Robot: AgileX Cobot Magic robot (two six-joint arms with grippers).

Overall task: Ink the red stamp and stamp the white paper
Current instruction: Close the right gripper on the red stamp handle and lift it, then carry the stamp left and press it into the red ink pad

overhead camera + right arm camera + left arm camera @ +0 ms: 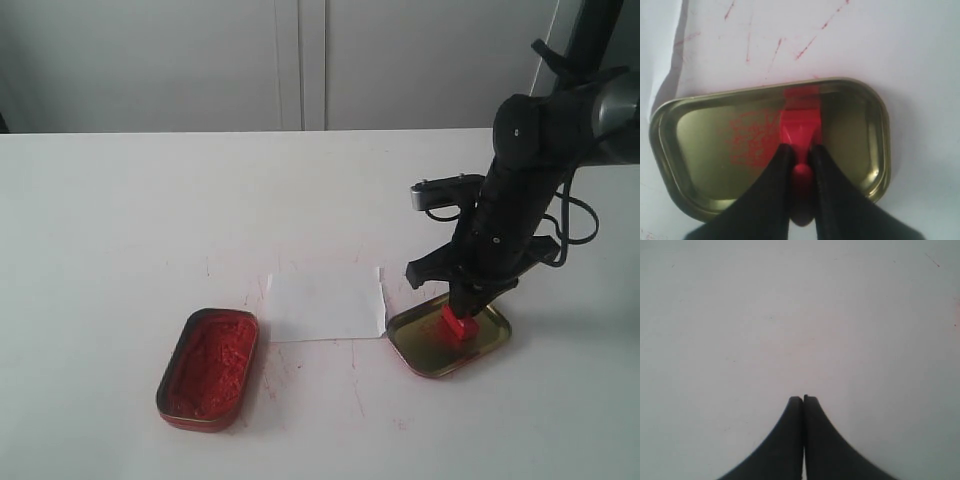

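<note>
Right pincer (800, 148) grasping red stamp (800, 125) by its handle, stamp upright in gold lid (852, 125), left pincer (803, 399) clenched empty above tabletop (790, 315)

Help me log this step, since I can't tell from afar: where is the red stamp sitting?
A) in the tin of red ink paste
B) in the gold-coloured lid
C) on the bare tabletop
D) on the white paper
B: the red stamp stands inside the gold-coloured lid, with the right gripper closed around its handle.
</note>
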